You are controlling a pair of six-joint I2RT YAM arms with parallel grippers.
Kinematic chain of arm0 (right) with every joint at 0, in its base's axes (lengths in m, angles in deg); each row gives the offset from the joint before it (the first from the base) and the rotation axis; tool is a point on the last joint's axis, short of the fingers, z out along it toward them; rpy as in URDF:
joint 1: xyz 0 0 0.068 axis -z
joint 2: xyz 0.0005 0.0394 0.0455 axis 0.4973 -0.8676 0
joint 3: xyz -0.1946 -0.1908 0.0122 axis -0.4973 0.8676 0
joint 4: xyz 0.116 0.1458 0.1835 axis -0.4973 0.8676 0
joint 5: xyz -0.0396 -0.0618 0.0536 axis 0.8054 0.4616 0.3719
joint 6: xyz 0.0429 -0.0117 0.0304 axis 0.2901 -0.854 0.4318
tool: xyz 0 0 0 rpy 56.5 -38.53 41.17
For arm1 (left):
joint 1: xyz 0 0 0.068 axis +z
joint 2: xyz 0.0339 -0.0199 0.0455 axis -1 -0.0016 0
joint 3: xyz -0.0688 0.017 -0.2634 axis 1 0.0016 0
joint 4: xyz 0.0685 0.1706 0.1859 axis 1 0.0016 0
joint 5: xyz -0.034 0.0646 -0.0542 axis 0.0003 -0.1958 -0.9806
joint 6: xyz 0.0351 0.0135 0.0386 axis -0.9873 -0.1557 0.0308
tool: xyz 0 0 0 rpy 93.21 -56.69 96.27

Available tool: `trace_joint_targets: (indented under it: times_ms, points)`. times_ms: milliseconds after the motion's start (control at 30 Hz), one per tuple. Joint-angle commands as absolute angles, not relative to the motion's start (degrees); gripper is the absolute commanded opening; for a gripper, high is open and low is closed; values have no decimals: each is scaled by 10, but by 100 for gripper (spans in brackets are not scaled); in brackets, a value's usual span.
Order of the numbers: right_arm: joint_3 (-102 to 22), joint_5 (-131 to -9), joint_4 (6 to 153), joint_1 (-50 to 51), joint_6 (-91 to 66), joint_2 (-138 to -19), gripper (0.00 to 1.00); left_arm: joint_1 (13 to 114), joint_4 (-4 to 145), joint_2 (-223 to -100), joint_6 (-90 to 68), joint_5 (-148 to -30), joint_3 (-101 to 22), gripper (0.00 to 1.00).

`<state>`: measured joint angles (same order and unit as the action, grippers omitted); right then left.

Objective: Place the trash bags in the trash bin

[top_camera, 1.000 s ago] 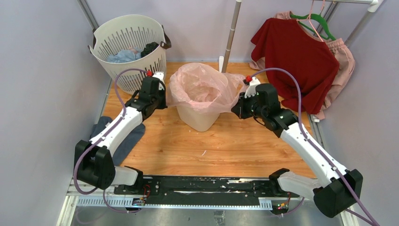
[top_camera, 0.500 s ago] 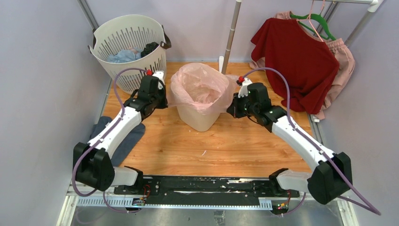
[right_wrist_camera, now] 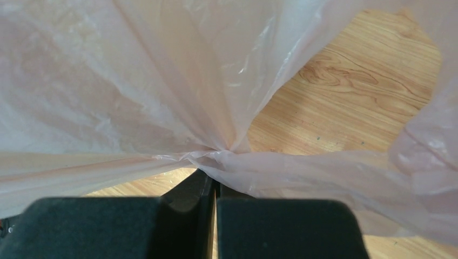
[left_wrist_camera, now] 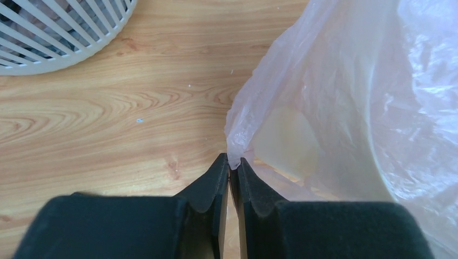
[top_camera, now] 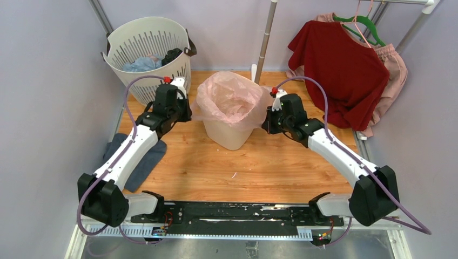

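Observation:
The pale-pink trash bag [top_camera: 232,100] lines the cream trash bin [top_camera: 229,135] at the table's middle, its edges draped over the rim. My left gripper [top_camera: 186,115] is at the bin's left side, shut on a pinch of the bag's edge [left_wrist_camera: 235,156]. My right gripper [top_camera: 265,125] is at the bin's right side, shut on a gathered fold of the bag [right_wrist_camera: 227,154]. In the right wrist view the stretched plastic fills most of the frame. The bin wall [left_wrist_camera: 283,143] shows through the plastic in the left wrist view.
A white slotted basket [top_camera: 148,56] with cloth inside stands at the back left, close to my left arm. A blue-grey cloth [top_camera: 137,156] lies on the table's left. A red shirt [top_camera: 337,65] and a pink garment [top_camera: 391,70] hang at the back right. A pole [top_camera: 265,38] rises behind the bin.
My right gripper has moved down and slightly left toward the bin with the bag's edge in it, so the bag's right side now hangs closer to the rim. My left gripper has risen slightly.

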<state>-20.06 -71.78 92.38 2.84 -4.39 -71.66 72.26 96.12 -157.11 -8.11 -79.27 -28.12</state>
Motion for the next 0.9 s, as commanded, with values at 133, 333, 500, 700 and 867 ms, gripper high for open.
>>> trace_joint_targets:
  times_ms: [133, 333, 500, 700, 867]
  points:
    - [-169, -699, 993, 40, -72, -636, 0, 730, 939, -1641, -94, -711, -260, 12]
    - [-161, -741, 1012, 40, -75, -584, 1, 730, 924, -1680, -101, -689, -251, 10]
    - [-154, -754, 1010, 40, -74, -581, 1, 731, 920, -1682, -109, -675, -244, 10]
    - [-156, -712, 1005, 40, -69, -622, 0, 731, 928, -1659, -107, -696, -248, 11]
    - [-176, -689, 1025, 41, -73, -646, 5, 731, 950, -1631, -107, -727, -270, 16]
